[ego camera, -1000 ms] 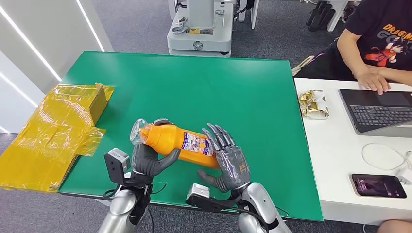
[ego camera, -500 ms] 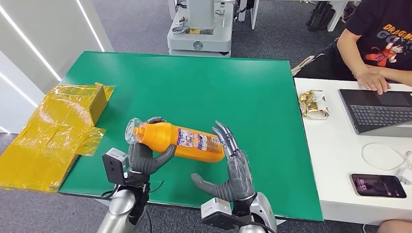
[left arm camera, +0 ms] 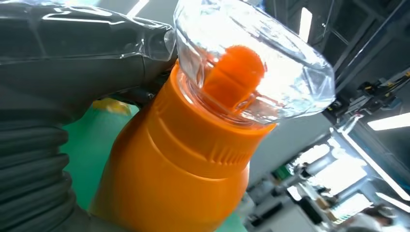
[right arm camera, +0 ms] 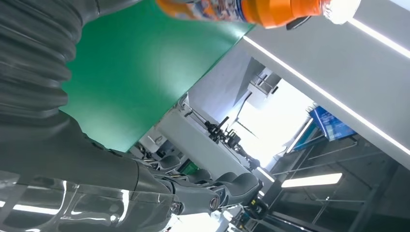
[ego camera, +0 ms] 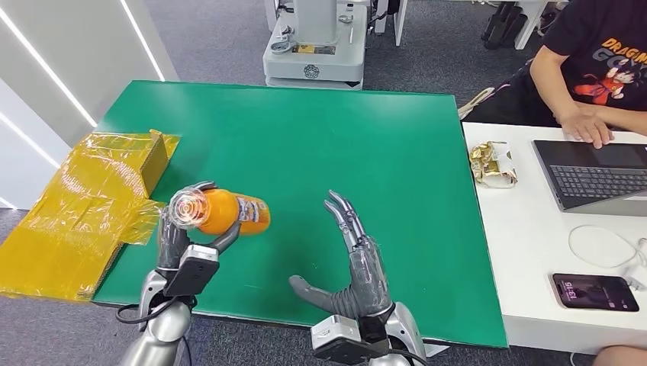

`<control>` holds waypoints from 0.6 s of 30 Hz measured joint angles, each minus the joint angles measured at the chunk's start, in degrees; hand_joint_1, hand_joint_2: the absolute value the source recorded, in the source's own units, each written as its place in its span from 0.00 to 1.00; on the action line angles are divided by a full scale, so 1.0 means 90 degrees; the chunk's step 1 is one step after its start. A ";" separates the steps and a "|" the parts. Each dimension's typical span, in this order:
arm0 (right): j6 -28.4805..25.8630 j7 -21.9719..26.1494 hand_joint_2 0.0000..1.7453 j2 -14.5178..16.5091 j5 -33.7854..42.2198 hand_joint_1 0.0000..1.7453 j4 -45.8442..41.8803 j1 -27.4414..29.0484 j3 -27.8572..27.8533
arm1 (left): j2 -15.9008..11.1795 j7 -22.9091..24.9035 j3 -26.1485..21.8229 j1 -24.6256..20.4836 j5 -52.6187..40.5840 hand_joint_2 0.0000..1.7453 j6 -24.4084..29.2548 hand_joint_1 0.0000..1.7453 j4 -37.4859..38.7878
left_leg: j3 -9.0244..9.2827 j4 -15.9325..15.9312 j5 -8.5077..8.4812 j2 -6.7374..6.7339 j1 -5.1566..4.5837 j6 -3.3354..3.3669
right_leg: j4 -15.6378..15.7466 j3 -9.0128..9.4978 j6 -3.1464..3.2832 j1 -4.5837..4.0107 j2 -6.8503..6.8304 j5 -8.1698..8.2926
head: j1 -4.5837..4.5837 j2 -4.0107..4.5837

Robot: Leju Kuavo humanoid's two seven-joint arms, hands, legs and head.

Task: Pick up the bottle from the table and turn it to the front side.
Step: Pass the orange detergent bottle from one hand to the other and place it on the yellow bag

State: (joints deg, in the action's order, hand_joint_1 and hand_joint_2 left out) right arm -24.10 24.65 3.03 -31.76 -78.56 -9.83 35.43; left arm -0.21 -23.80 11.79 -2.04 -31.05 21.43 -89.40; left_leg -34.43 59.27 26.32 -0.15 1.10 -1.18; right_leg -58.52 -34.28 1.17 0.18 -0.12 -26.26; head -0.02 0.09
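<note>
Step in hand: the turn. Orange bottle [ego camera: 221, 211] is off the green bench [ego camera: 305, 137], gripped by the left hand [ego camera: 177, 232] near the neck end, fingers wrapped round the body just below the clear cap [ego camera: 185, 207]. In the head view the cap end points up toward the camera, so the bottle is seen partly end-on, held above the bench's near-left part. Right hand [ego camera: 358, 263] holds nothing: fingers spread and upright, thumb out to the side, well apart from the bottle, hovering over the near edge of the bench.

Next move, as I judge it: tip the bottle further upright, cap up, while carrying it left, prob. w/ the right hand staying clear of the bottle; grip near the neck looks one-sided, so slip is a risk.

Hard to tell: only a sliver of label [ego camera: 248, 207] shows, can't read which face it is. Base end shows past the label. Left wrist view shows cap [left arm camera: 251, 63] and orange nozzle inside close up; fingers mostly hidden. Right wrist view cuts the bottle [right arm camera: 241, 7] off at the frame edge.
</note>
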 joint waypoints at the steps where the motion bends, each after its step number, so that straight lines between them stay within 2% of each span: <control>1: -0.0009 -0.0001 1.00 -0.0001 0.0004 0.00 -0.0015 0.0014 0.0000 | -0.0106 0.0087 -0.0029 0.0017 -0.0187 1.00 0.0029 1.00 -0.0052 | 0.0000 0.0000 0.0000 0.0000 0.0000 0.0000 | 0.0000 0.0000 0.0000 0.0000 0.0000 0.0000 | 0.0000 0.0000; 10: -0.0052 -0.0208 1.00 -0.0081 -0.0066 0.00 -0.0502 0.0328 -0.0002 | -0.0892 0.0646 -0.0257 0.0017 -0.0938 1.00 0.0180 1.00 -0.0432 | 0.0001 0.0000 0.0000 -0.0001 0.0000 0.0000 | 0.0001 -0.0001 0.0000 0.0000 0.0001 0.0000 | 0.0001 0.0000; 18: 0.0052 -0.0418 1.00 -0.0128 -0.0311 0.00 -0.1052 0.0560 -0.0019 | -0.1430 0.1348 -0.0336 -0.0266 -0.2012 1.00 0.0088 1.00 -0.0481 | 0.0003 0.0000 -0.0001 -0.0003 0.0000 -0.0001 | 0.0001 -0.0001 0.0001 0.0000 0.0004 0.0000 | 0.0000 0.0000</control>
State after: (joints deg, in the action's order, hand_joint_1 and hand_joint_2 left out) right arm -23.63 20.90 1.88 -34.56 -88.03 -4.79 35.26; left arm -13.09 -11.67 8.76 -4.44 -49.16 22.23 -93.73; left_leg -34.40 59.27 26.31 -0.18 1.10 -1.19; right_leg -58.51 -34.29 1.18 0.17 -0.09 -26.25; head -0.02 0.09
